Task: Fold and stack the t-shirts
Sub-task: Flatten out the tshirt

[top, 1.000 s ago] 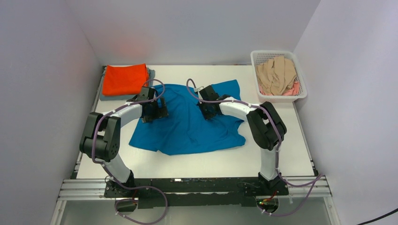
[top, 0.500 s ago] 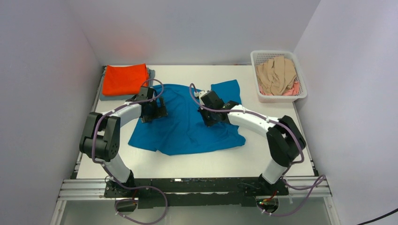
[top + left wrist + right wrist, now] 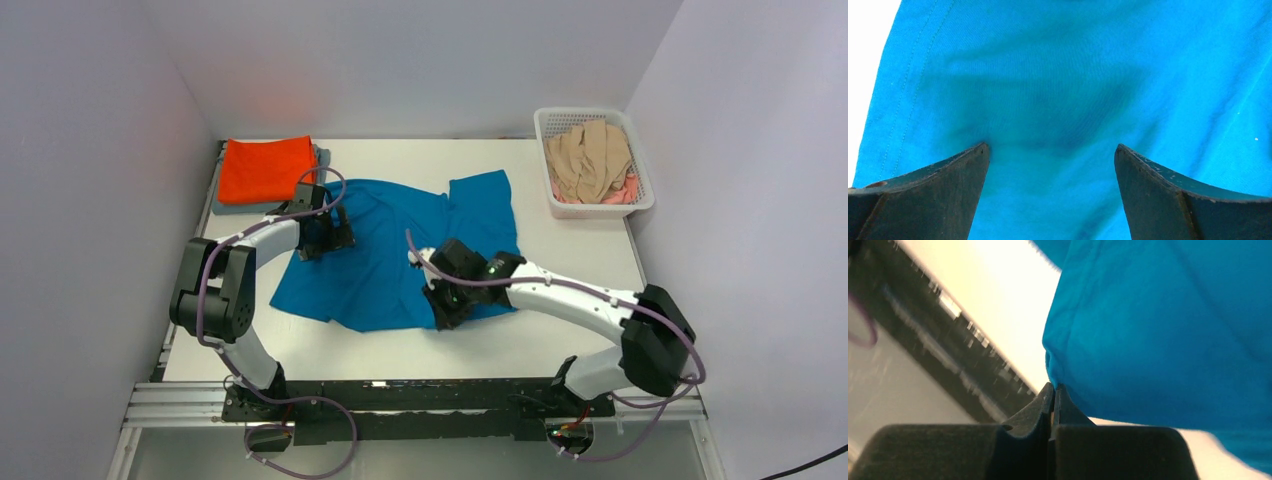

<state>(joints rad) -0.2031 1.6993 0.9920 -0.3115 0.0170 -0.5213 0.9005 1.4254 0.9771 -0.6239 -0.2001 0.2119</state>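
Left hand, seen from above, rests low on the far-left part of the teal-blue t-shirt, which lies spread and rumpled in the middle of the desk. The shirt's length runs slantwise from the far right to the near left. The right hand is at the shirt's near edge, so nearly all of the cloth lies beyond it, toward the far side. In the far-left corner an orange t-shirt sits folded on a grey t-shirt. A beige t-shirt and a pink t-shirt are heaped in the basket at the far right.

The left wrist camera shows its fingers spread wide with nothing between them. Teal cloth fills the gap and a strip of bare desk shows at the left. Whether the tips press on the cloth I cannot tell.

The right wrist camera shows that hand's jaws closed on a pinch of the shirt's edge, and the cloth drapes away above them. Beyond are pale desk and a dark rail.

My reading is that the next move turns on the right hand, the nearer one to this edge. It would draw the edge toward the near side to spread the shirt flat, away from the left hand, which looks placed to hold the far side down. If the pinch is thin, the cloth could slip out as it is lifted.
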